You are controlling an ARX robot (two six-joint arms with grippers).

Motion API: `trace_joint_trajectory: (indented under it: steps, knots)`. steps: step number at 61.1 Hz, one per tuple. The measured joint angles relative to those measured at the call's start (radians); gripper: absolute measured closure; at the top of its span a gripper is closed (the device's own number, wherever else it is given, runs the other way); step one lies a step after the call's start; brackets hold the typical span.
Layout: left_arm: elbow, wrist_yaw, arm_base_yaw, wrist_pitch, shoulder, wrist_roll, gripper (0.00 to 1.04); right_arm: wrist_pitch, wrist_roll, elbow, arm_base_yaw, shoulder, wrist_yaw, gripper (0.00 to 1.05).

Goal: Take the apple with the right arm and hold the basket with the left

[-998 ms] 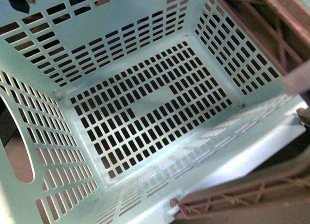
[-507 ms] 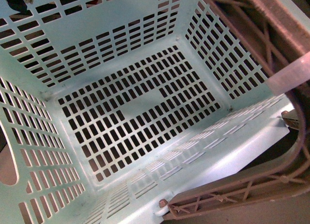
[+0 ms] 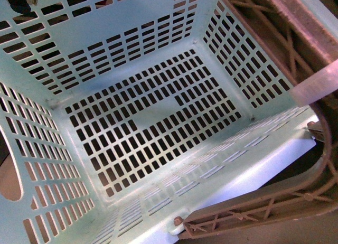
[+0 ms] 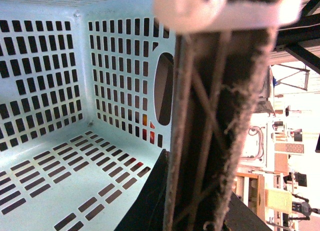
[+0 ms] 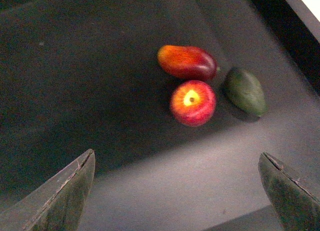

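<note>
Basket fills nearly the whole front view: a large pale mint-turquoise plastic shopping basket [image 3: 158,59] with slotted walls and floor. It is tilted, so we look straight into its inside. Grey-brown latticed swing handles [image 3: 248,215] show along the near rim and at the right side. A white band [image 3: 317,83] crosses the handle at the right. An oval hand hole [image 3: 10,175] is cut in the left wall.

In the left wrist view one handle stands very close to the camera, with the white band blurred at its end and the basket wall just behind. About the left claw we cannot tell if it is open or closed, as its fingers are not clearly seen.

The right claw [image 5: 176,158] is spread wide, with nothing betw. its two dark fingers [image 5: 65,191]. It hangs above a dark grey surface [image 5: 75,66]. The round red apple [image 5: 193,103] lies on this surface, apart from the claw, its yellow spot turned to the camera. A long red-orange fruit [image 5: 187,62] lies just beside the apple, maybe touching. A dark green fruit [image 5: 244,91], oval in shape, lies near on the other side.
</note>
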Motion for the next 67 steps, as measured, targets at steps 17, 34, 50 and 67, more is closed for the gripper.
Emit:
trace_joint_trajectory:
  steps: [17,34,50,67]
  knots:
    - [0.0,0.001,0.0,0.0,0.0,0.0,0.97,0.129,-0.056,0.198,0.008,0.499,0.105,0.09]
    - [0.0,0.001,0.0,0.0,0.0,0.0,0.97,0.129,-0.052,0.351,0.05,0.732,0.159,0.09]
    - [0.0,0.002,0.0,0.0,0.0,0.0,0.97,0.116,-0.034,0.471,0.056,0.904,0.203,0.09]
    - [0.0,0.002,0.0,0.0,0.0,0.0,0.97,0.076,-0.019,0.59,0.057,1.007,0.204,0.09]
